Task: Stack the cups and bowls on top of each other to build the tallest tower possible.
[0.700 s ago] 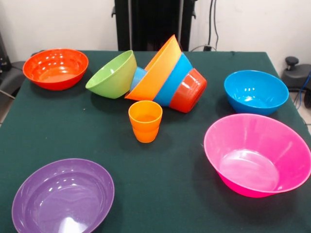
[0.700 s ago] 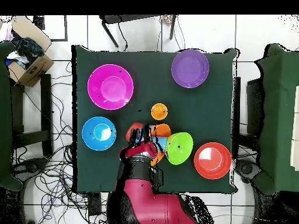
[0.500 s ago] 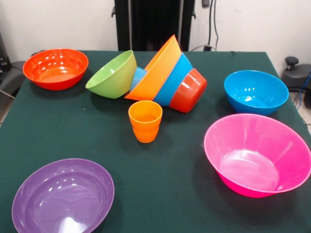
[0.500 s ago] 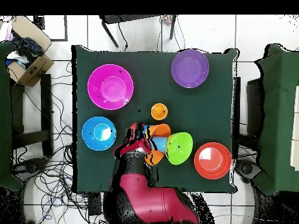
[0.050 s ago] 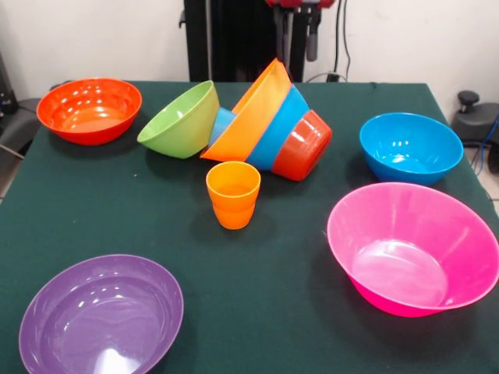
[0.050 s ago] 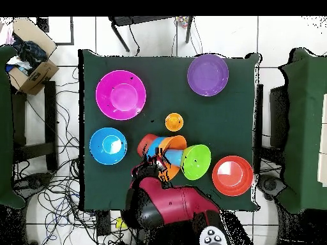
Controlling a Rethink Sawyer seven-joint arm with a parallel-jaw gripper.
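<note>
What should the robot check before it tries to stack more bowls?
1. Tower upright: not ok. The nested bowls lie tipped on their side.
2. Green bowl free to lift: not ok. It leans on its side against the pile.
3. Orange cup standing alone: ok. It is upright, apart from the bowls.
4. Pink bowl, purple bowl, blue bowl and red bowl upright and empty: ok.
5. Gripper clear of the pile: not ok. It is at the far side, right at the tipped bowls.
6. Gripper open: ok.
</note>
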